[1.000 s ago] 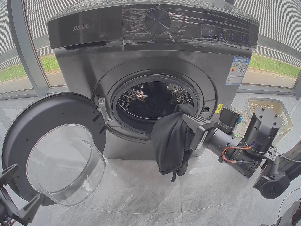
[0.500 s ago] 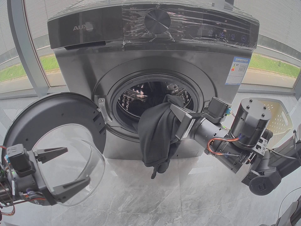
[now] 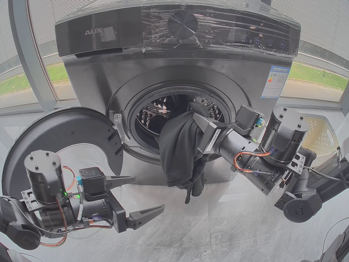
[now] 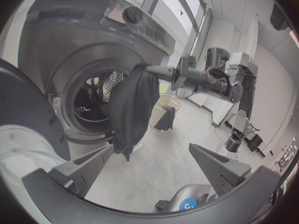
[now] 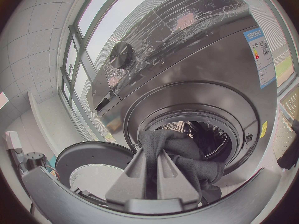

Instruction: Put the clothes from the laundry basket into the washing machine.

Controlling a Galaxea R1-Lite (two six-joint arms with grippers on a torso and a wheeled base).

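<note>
Right claw (image 3: 195, 116) pinching black garment (image 3: 180, 146) at washing machine (image 3: 109, 73) mouth, left claw (image 3: 149, 194) spread, low

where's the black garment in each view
Head view: black garment hangs mid-picture before the drum opening, held by the right gripper.
Left wrist view: garment dangles before the opening, from the far gripper.
Right wrist view: garment bunched between the fingers.
Shared landmark: the round dial.

Grey marble floor tiles (image 3: 225, 230) lay below the left end effector (image 3: 149, 193). Beyond the right end effector (image 3: 195, 116), tall windows (image 3: 327, 26) in grey frames (image 3: 27, 55) showed a strip of grass (image 3: 320, 78) outside, with pavement (image 3: 312, 91) beside it.
</note>
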